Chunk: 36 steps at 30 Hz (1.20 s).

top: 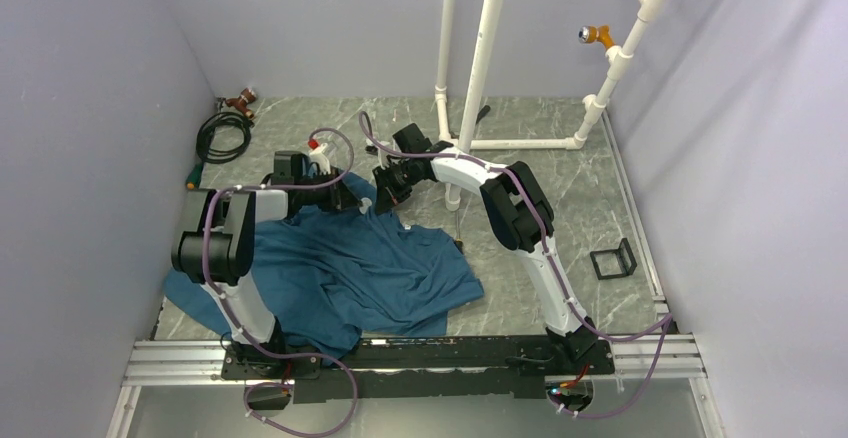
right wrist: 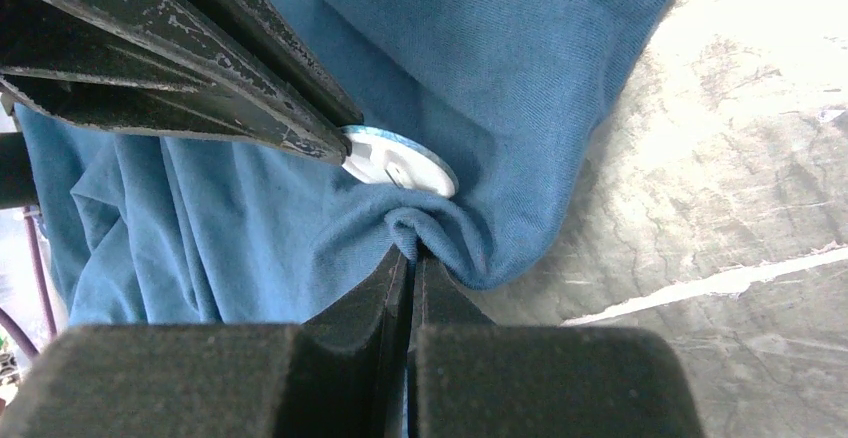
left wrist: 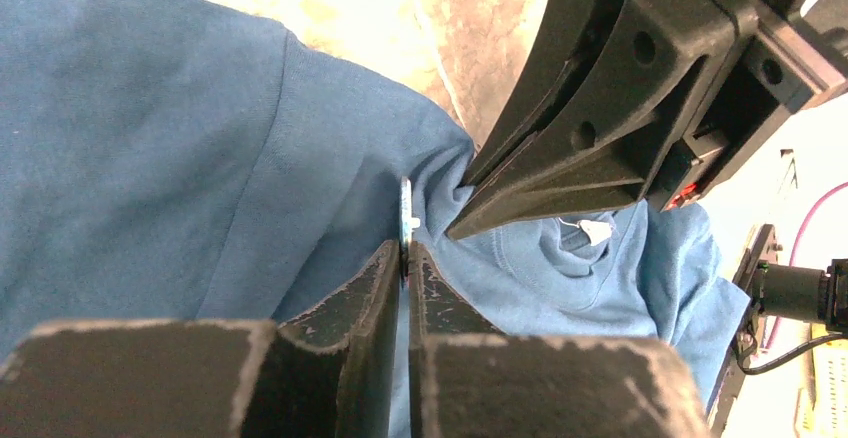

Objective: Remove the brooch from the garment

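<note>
i'm watching the left gripper (left wrist: 403,250) pinching the rim of the brooch (left wrist: 405,208), its fingers pressed almost together on it. the disc is standing edge-on at the middle of the left wrist view, lying against the garment (left wrist: 150,158). the right gripper (right wrist: 410,255) is squeezing a fold of the cloth just below the disc. in the top view, both are meeting at the garment's upper edge, left of centre.

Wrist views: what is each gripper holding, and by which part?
Left gripper pinches the brooch by its rim; right gripper pinches a garment fold beside it.
</note>
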{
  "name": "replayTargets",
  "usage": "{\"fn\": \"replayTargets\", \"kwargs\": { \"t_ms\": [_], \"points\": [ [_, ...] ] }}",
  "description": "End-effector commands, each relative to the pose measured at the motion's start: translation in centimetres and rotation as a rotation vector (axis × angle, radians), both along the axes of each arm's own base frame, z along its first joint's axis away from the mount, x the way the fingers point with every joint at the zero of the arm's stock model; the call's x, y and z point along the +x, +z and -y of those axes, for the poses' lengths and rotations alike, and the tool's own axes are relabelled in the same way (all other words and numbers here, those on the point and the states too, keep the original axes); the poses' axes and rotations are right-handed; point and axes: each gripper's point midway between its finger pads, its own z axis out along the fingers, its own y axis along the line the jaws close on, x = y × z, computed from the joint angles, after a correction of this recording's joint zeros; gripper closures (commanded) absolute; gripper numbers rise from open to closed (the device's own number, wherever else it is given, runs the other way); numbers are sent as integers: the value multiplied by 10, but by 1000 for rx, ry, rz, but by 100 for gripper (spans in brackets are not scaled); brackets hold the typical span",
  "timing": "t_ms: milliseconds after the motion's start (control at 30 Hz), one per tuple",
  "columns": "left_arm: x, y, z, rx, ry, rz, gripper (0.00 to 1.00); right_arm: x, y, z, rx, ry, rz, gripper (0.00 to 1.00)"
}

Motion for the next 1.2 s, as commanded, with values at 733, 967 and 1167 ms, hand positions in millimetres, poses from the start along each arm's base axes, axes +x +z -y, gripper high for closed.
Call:
{"fn": "replayTargets", "kwargs": {
  "t_ms": [733,967,1167],
  "points": [
    [-2,30,13,11,-129,86,100,15,82,4,235,-14,240,53],
    [-14,42,14,6,-211,115,100,1,86,8,272,39,279,43],
    [-25,47,11,46,-292,132,100,-1,93,2,294,90,340,36]
  ]
}}
